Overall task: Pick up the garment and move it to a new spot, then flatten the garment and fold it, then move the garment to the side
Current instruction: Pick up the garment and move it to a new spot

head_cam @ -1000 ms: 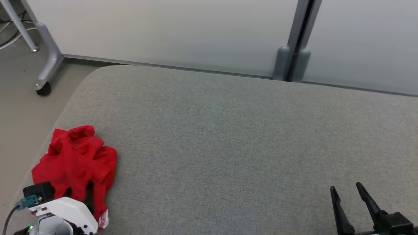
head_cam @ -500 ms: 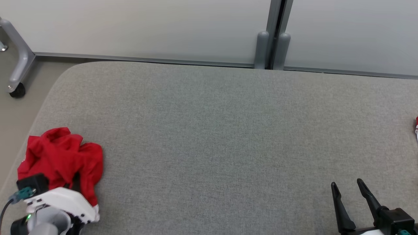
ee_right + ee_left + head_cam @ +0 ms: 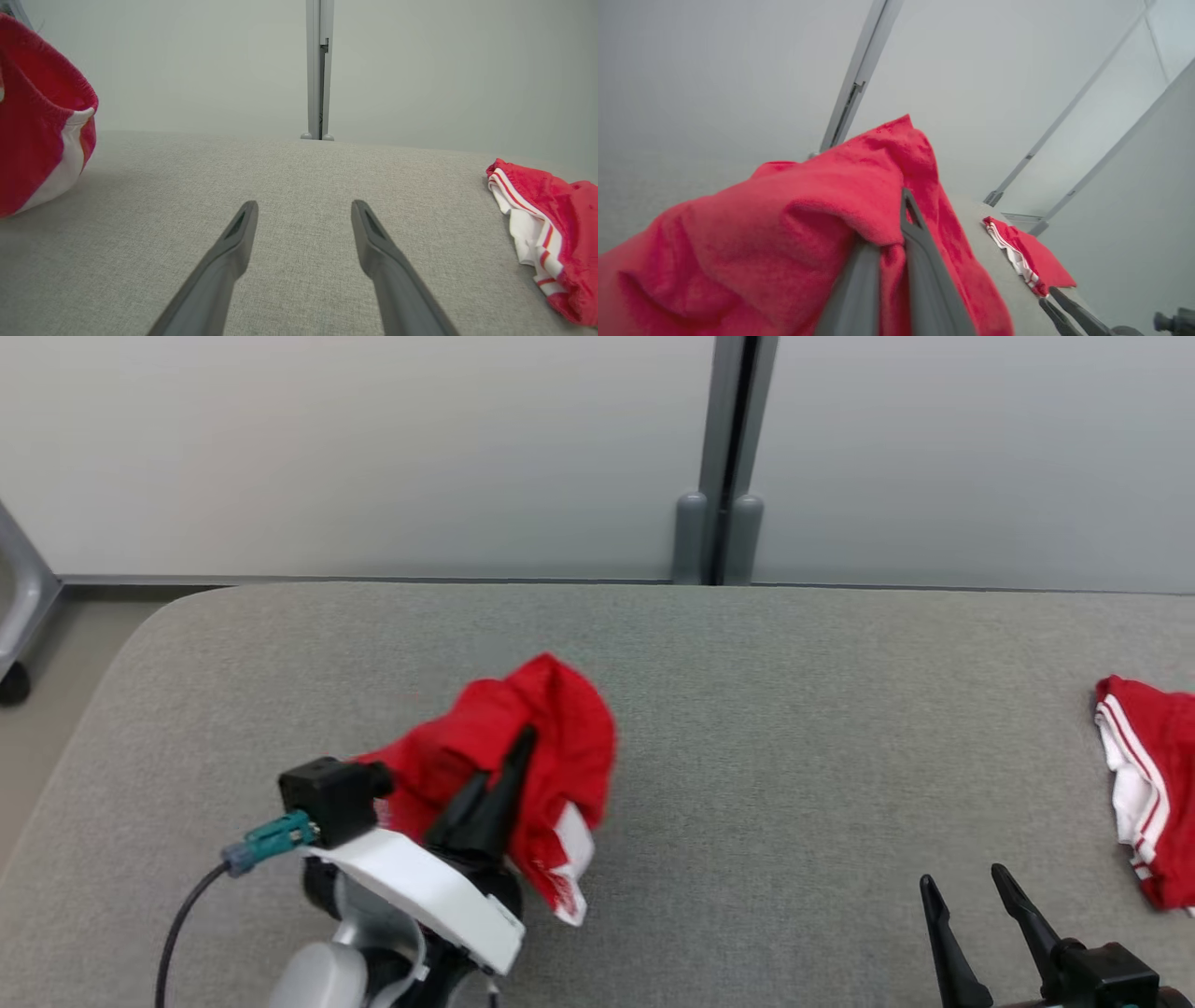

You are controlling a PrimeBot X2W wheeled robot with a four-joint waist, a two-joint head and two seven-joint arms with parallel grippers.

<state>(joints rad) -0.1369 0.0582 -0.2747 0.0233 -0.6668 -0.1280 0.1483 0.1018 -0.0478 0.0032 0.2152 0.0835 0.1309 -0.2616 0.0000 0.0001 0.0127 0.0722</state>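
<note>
The garment (image 3: 565,747) is a bunched red piece with a white-and-red striped hem, hanging above the left half of the grey padded surface (image 3: 794,709). My left gripper (image 3: 523,742) is shut on its upper folds and holds it up. In the left wrist view the red garment (image 3: 784,224) drapes over my left gripper (image 3: 889,233) and hides one fingertip. Its striped hem shows at the left edge of the right wrist view as the garment (image 3: 32,116). My right gripper (image 3: 963,879) (image 3: 303,205) stands open and empty over the surface's front right.
A second red garment with white stripes (image 3: 1153,775) (image 3: 556,205) lies at the surface's right edge. Pale wall panels with a grey post (image 3: 719,523) stand behind the surface. A wheeled grey leg (image 3: 14,653) stands on the floor at the far left.
My left gripper has shut on the garment, lifted it off the surface's left edge and carried it right, toward the middle. The head view has also shifted. The right gripper stays open.
</note>
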